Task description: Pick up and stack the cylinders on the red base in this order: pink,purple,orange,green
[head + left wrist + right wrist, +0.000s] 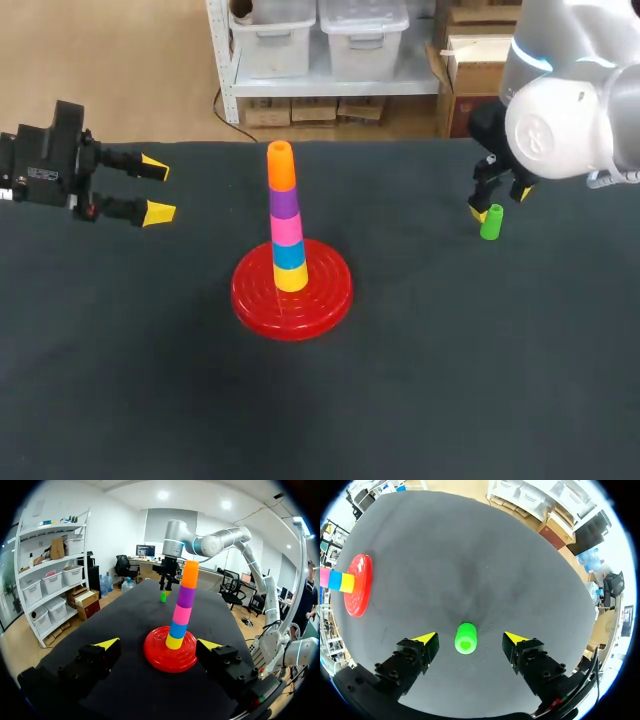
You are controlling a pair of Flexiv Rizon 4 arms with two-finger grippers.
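Right gripper (470, 638) hangs over the green cylinder (491, 222), fingers spread wide on either side and touching nothing. That cylinder stands upright on the black table (120, 380), long axis vertical, well apart from the red base (255, 295). The stack there ends in the orange cylinder (281, 166). Left gripper (158, 190) is open and empty. The right arm's housing partly hides its gripper from overhead.
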